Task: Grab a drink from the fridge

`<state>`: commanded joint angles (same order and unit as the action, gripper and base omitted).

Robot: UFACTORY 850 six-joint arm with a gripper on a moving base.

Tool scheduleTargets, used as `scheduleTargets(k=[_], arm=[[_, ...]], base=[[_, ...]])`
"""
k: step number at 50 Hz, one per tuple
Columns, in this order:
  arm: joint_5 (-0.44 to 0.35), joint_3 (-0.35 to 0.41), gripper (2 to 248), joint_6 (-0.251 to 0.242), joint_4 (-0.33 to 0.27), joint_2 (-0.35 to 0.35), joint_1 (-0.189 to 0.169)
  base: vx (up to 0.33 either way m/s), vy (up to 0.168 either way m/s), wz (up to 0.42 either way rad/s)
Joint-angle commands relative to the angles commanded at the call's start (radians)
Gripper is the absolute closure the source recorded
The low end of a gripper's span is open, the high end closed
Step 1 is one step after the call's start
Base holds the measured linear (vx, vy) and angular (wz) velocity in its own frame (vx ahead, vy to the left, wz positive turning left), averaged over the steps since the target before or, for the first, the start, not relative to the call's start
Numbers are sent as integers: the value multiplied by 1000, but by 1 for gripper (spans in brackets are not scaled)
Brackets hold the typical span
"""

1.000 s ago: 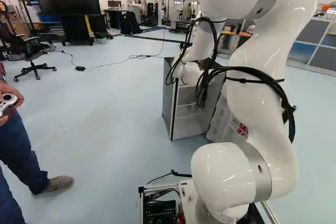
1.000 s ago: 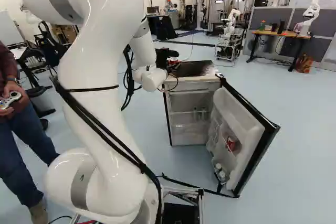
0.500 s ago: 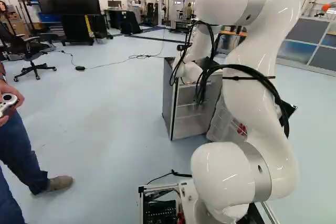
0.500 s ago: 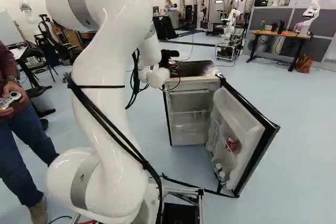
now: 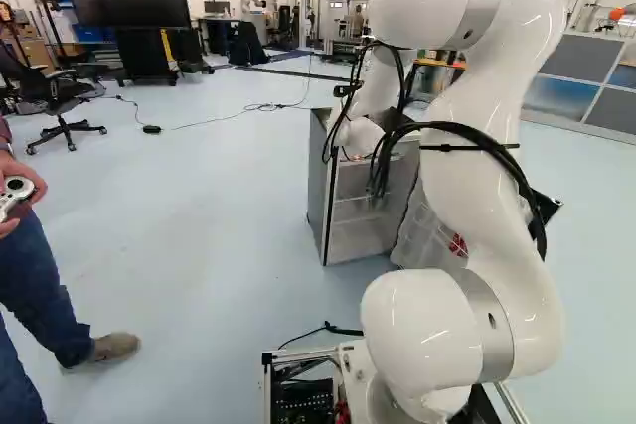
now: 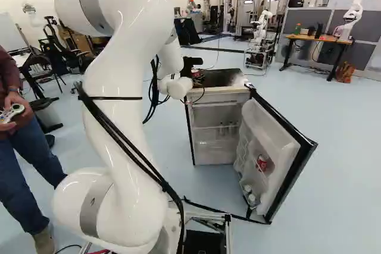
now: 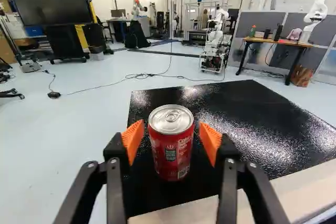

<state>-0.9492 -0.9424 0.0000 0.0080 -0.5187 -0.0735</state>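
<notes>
1. The red-and-silver drink can (image 7: 170, 150) stands upright on the glossy black top (image 7: 252, 124) of the small fridge, near its front-left corner, just behind the pale front edge (image 7: 184, 211).
2. The claw (image 7: 171, 135) is released: an orange ribbed pad (image 7: 133, 139) is seen on either side of the can, a narrow gap being left at both.
3. The step in hand is judged to be the grasp, though a can just set down would look much the same.
4. If a grasp is meant, the pads should be centred and closed evenly, then the can raised straight up. If contact is made on one side first, it could be slid or tipped over the near edge.
5. Below, the white-lined fridge door (image 6: 274, 129) is swung wide, with another red can (image 6: 262, 162) held in its rack.
6. The looped black cables (image 6: 153, 96) by the wrist could be snagged on the fridge's corner; ample clearance from the door is advised.
</notes>
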Motion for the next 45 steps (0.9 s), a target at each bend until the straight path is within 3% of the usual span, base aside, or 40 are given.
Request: scheduleTargets(k=[1,6,7,11,12,25,45], arm=[[0,0,71,0,0,0,0],[0,0,71,0,0,0,0],[0,0,36,0,0,0,0],[0,0,36,0,0,0,0],[0,0,4,0,0,0,0],[0,15,3,0,0,21,1],[0,122,3,0,0,143,3]], base=[[0,0,0],[0,0,0],[0,0,0],[0,0,0],[0,0,0],[0,0,0],[0,0,0]])
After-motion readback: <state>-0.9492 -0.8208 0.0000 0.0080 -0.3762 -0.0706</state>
